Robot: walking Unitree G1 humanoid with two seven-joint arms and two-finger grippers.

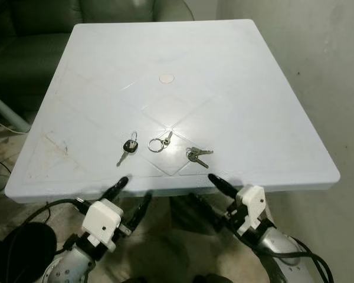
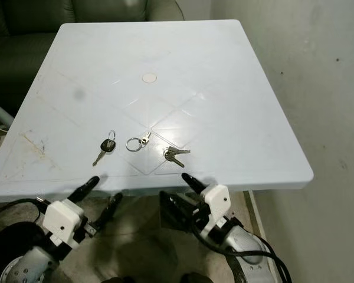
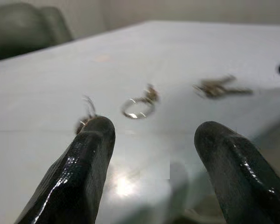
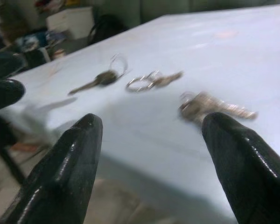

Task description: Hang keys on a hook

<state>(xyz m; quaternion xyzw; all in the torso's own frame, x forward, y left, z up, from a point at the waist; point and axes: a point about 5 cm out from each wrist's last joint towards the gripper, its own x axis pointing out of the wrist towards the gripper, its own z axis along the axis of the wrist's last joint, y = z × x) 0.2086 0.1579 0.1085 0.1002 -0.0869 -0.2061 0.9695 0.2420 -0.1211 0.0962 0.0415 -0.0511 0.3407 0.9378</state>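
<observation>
Both grippers, left [image 1: 131, 197] and right [image 1: 207, 192], hover with fingers spread and empty at the near edge of the white table [image 1: 271, 118].

Three key sets lie near that edge: a black-headed key [image 1: 128, 147], a ring with a small key [image 1: 160, 142], and a brass bunch [image 1: 197, 155] nearest the right gripper. A good pick would likely pinch the bunch at its ring, low against the tabletop.

A pale square table [image 1: 236, 71] carries a black-headed key [image 1: 127, 148], a key ring [image 1: 159, 142] and a key bunch [image 1: 196, 155] near its front edge.
</observation>
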